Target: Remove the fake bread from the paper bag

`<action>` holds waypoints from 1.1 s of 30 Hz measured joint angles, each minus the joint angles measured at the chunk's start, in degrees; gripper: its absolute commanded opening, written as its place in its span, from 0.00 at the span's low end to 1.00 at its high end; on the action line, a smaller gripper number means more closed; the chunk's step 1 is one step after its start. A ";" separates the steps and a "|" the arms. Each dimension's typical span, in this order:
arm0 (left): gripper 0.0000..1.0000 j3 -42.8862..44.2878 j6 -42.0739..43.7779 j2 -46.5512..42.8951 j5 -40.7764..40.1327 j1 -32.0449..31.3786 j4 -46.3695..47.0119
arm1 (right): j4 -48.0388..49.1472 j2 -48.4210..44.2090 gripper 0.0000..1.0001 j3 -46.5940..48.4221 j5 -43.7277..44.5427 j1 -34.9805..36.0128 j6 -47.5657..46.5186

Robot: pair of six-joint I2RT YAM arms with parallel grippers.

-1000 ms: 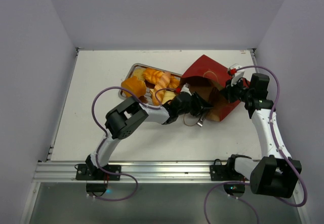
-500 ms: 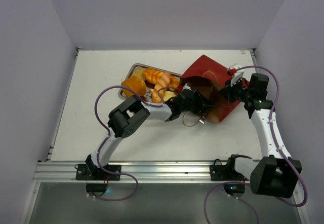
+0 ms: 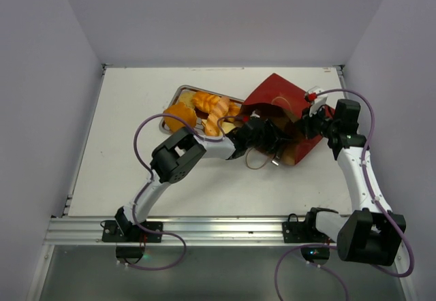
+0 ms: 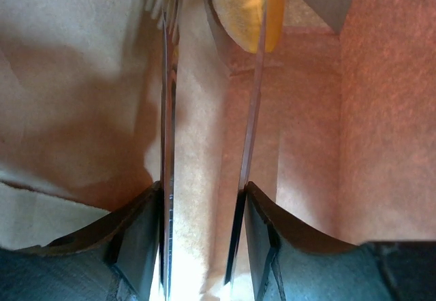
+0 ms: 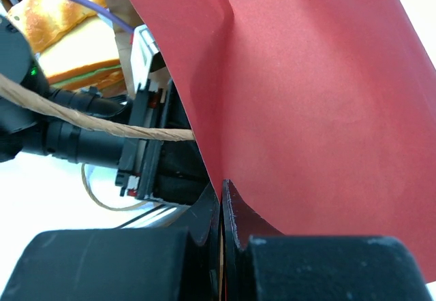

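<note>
Reaching deep into the bag, the left gripper stands with its jaws apart and nothing clamped between them, its two thin fingers running side by side over the brown paper inside. One piece of bread, pale yellow with an orange crust, lies at the far end by the fingertips, crossing the tip of the right-hand finger and clear of the other (whether it touches that finger cannot be told). Seen from above, the left arm rises from its base at the near edge, folds at the elbow over the middle of the table and runs its forearm to the right, wrist buried in the bag's mouth. The bag lies tipped on the table's right half, red outside up, mouth facing left toward the tray. The right gripper is closed on the red paper of the bag's edge, pinching it flat between its fingers; its arm stands along the right side and bends inward at the top, wrist pointing left. A string handle crosses in front of the left wrist. More bread is heaped in the tray, just beside the bag's mouth, golden and orange pieces touching one another.
</note>
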 measured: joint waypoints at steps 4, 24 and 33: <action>0.53 1.55 -0.79 1.01 0.48 0.39 -0.76 | 0.17 0.02 0.00 -0.48 -0.04 0.50 0.00; 0.51 9.27 -2.60 5.90 2.97 1.75 -2.38 | 0.02 0.57 0.00 -0.48 -0.09 2.62 -1.53; 0.11 8.98 -2.69 6.14 4.04 2.19 -1.18 | 0.52 0.57 0.00 -0.48 1.18 2.60 -1.81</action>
